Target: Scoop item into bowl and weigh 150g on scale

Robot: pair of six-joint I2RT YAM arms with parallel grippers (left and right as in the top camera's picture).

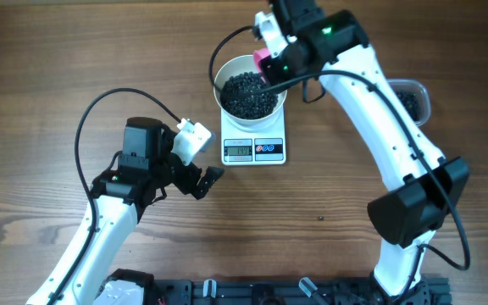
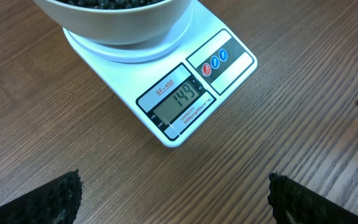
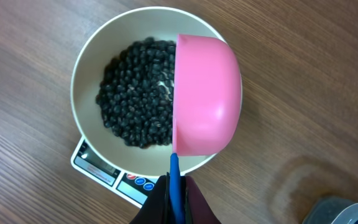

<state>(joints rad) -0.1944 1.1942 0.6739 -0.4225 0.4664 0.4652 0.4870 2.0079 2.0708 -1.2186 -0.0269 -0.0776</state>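
The white bowl (image 1: 227, 72) stands on the scale (image 1: 254, 151) and holds a heap of black beans, the item (image 1: 248, 93). In the left wrist view the scale's (image 2: 229, 59) display reads 149. My right gripper (image 3: 174, 199) is shut on the blue handle (image 3: 174, 177) of a pink scoop (image 3: 207, 93). The scoop is tipped on its side over the bowl's (image 3: 82, 81) right rim, beside the item (image 3: 135, 93). My left gripper (image 2: 174, 199) hangs open and empty over bare wood in front of the scale, down-left of it in the overhead view (image 1: 206, 180).
A clear plastic tub (image 1: 409, 97) with more black beans sits right of the scale, partly behind the right arm. One stray bean (image 1: 320, 218) lies on the wooden table in front of the scale, to the right.
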